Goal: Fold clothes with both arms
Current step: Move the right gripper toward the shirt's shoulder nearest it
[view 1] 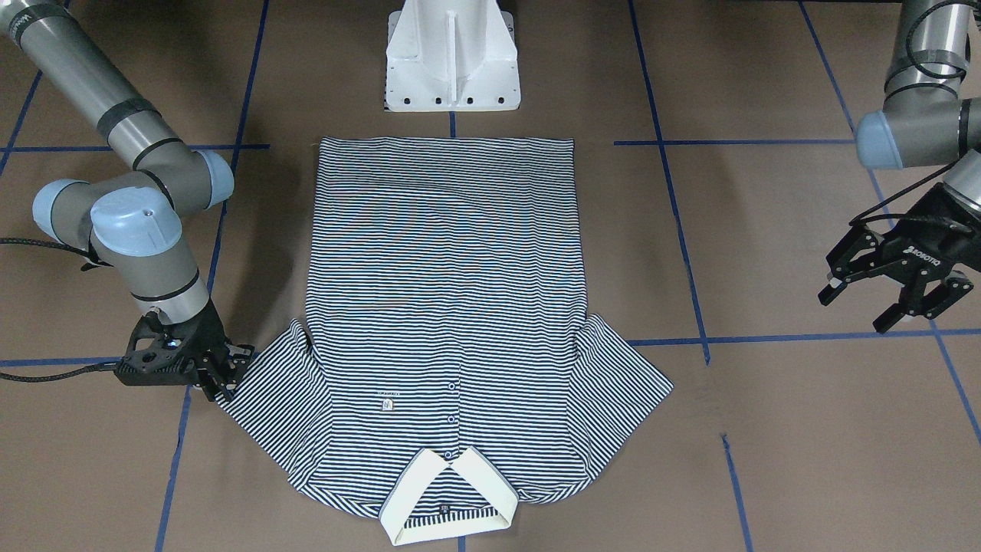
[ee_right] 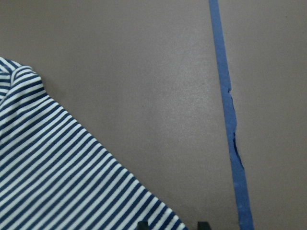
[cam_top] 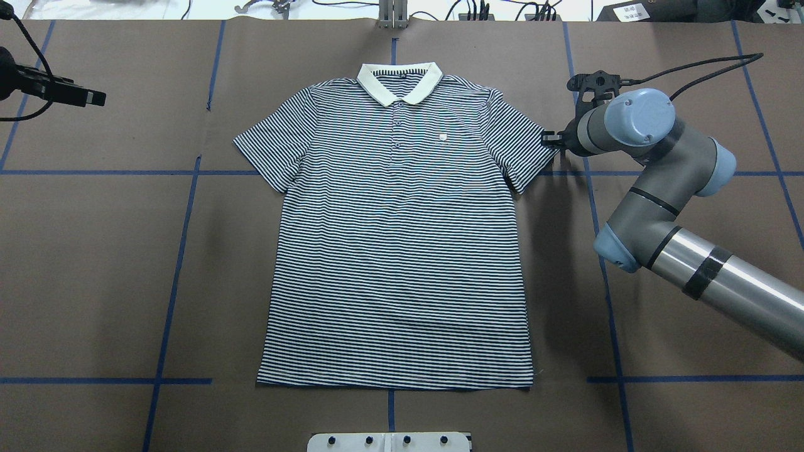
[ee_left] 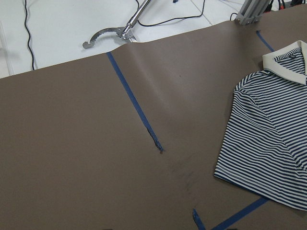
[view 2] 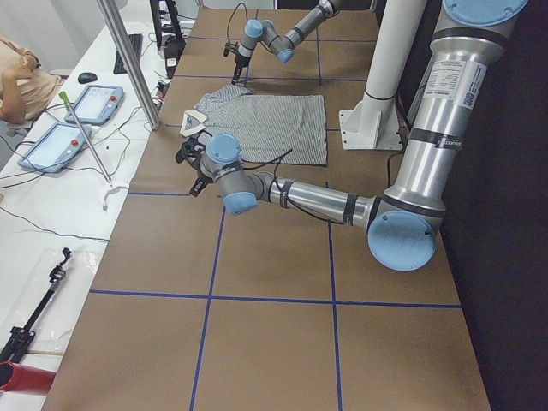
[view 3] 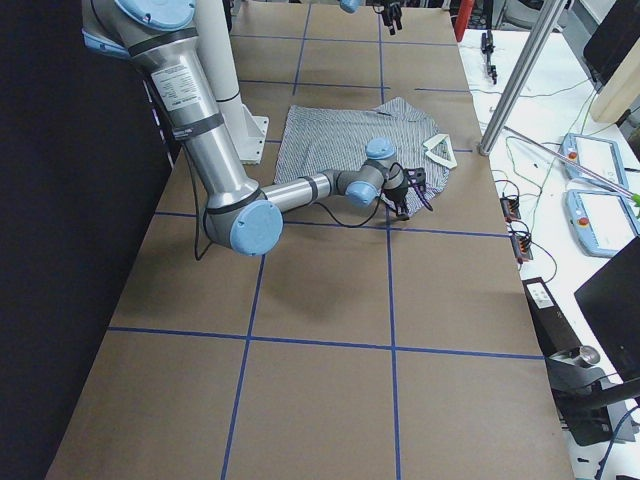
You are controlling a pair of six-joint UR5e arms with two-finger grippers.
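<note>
Lying flat on the table (view 1: 766, 230), the shirt (view 1: 444, 268) is spread face up, collar (view 1: 487, 487) away from the robot. The right gripper (view 1: 224, 377) is set low at the right sleeve (view 1: 276, 391), jaws spread about its hem. The left gripper (view 1: 854, 310) is held spread, well apart from the left sleeve (view 1: 621, 383).

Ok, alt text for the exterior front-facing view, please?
A navy-and-white striped short-sleeved polo shirt lies flat on the brown table, its cream collar nearest the camera. The right arm's black two-finger gripper is down at one sleeve's edge; the left arm's black gripper hangs open, clear of the shirt.
</note>
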